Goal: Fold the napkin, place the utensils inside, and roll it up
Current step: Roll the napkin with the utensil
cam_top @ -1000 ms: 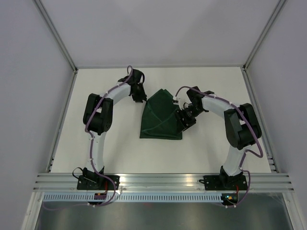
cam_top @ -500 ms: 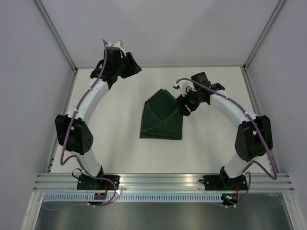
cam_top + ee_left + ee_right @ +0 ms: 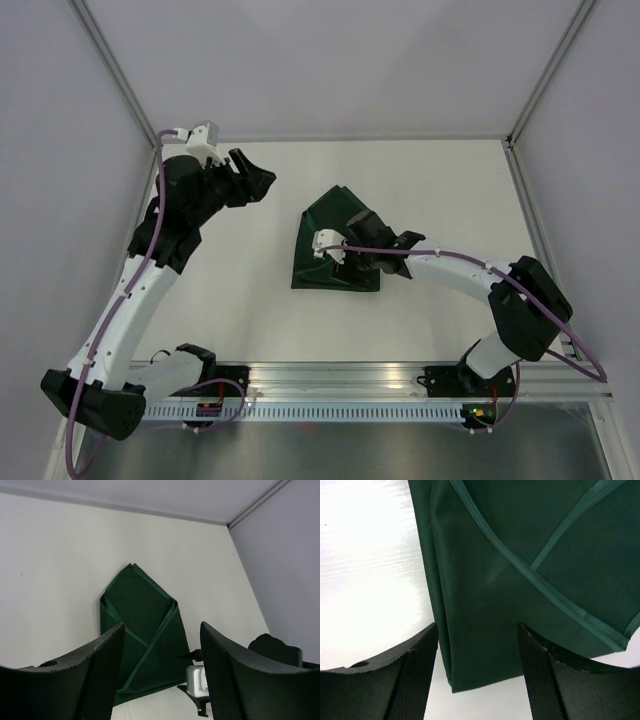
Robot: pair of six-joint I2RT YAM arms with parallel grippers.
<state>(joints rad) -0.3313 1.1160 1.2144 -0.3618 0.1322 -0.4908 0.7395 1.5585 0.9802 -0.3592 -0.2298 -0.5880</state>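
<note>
- Napkin lies folded to a point, midway across the tabletop.
- Right pincer gapes empty just over its near edge; closing carelessly could snag one layer and undo the folds.
- Left pincer hangs aloft, spread, empty.
- Containers: none in view (nor any utensils).

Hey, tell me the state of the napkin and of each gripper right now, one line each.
napkin: folded into a pointed shape, lying flat on the table, not rolled, not gripped.
left gripper: open, empty, held up off to the napkin's left.
right gripper: open, low over the napkin near one edge, closed on nothing.
</note>
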